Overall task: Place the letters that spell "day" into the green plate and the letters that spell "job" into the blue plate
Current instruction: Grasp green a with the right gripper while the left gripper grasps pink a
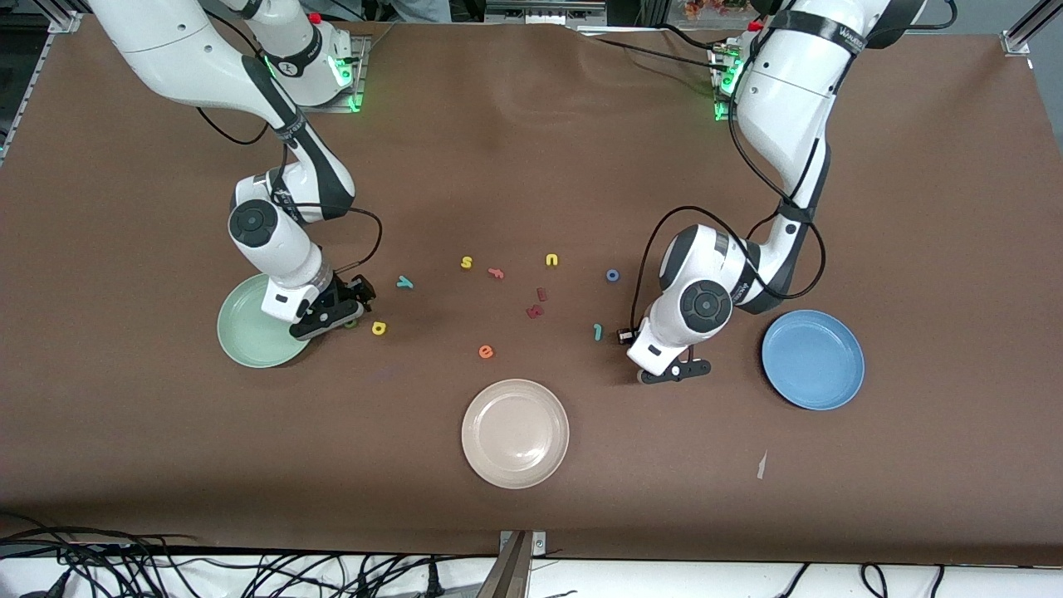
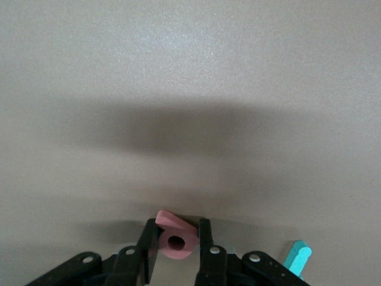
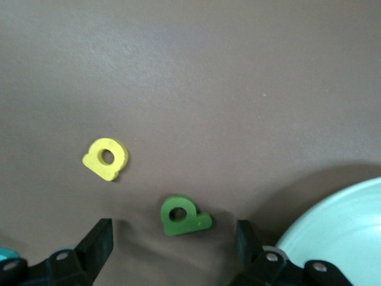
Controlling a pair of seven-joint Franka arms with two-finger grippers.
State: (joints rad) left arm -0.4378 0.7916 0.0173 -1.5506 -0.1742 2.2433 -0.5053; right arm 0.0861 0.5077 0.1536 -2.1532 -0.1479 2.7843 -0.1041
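Note:
In the left wrist view my left gripper point(image 2: 177, 223) is shut on the pinkish-red b point(image 2: 175, 241), which is tipped up on the table between the fingers. The teal j point(image 2: 297, 256) lies beside it. In the front view this gripper point(image 1: 673, 371) is low between the j point(image 1: 597, 331) and the blue plate point(image 1: 813, 359); the blue o point(image 1: 613, 275) lies farther back. My right gripper point(image 3: 172, 224) is open around the dark green d point(image 3: 183, 215), beside the green plate point(image 3: 339, 232). The yellow a point(image 1: 379, 328) and teal y point(image 1: 404, 281) lie close by.
A beige plate point(image 1: 515, 433) sits nearest the front camera at mid-table. Loose letters lie in the middle: yellow s point(image 1: 467, 262), yellow u point(image 1: 552, 260), orange e point(image 1: 486, 351) and dark red ones point(image 1: 536, 311).

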